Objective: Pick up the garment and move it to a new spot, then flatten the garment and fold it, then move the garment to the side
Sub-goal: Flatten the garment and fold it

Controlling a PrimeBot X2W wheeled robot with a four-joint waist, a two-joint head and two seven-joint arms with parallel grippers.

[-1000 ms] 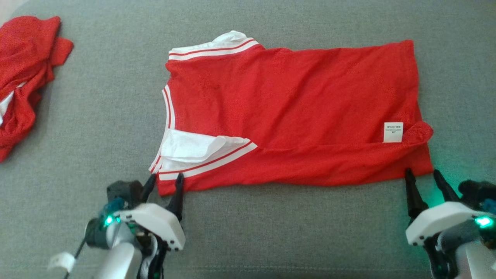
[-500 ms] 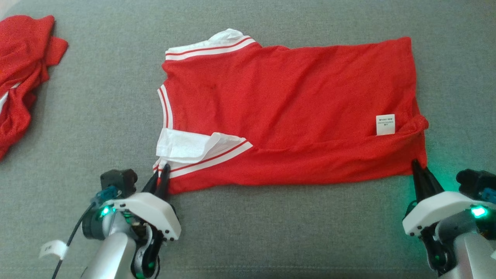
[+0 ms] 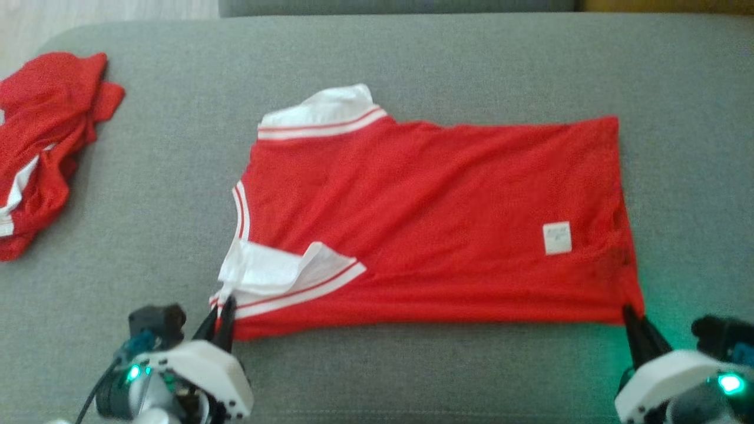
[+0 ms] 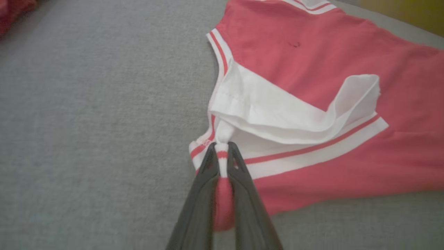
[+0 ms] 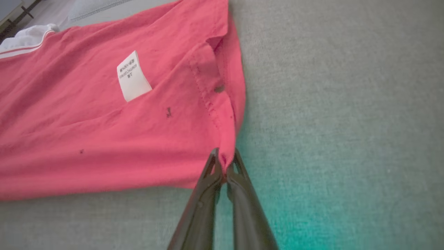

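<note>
Two tools grip the near edge of the red garment [image 3: 436,218], which lies spread flat on the grey fabric surface [image 3: 147,206] with its striped end toward the robot's left. The left tool [image 4: 222,149] is pressed together on the near left corner, pinching white-and-red striped trim just beside a folded-back white sleeve [image 3: 277,271]. The right tool [image 5: 224,156] is likewise pressed together, pinching the hem at the near right corner, with green light [image 3: 677,321] on the surface beside it. Further in, a white label [image 3: 556,238] lies on the red cloth near the right edge. At the far left corner a second white sleeve [image 3: 324,109] pokes out. Well apart, far to the left, lies a crumpled red heap [image 3: 47,135].
</note>
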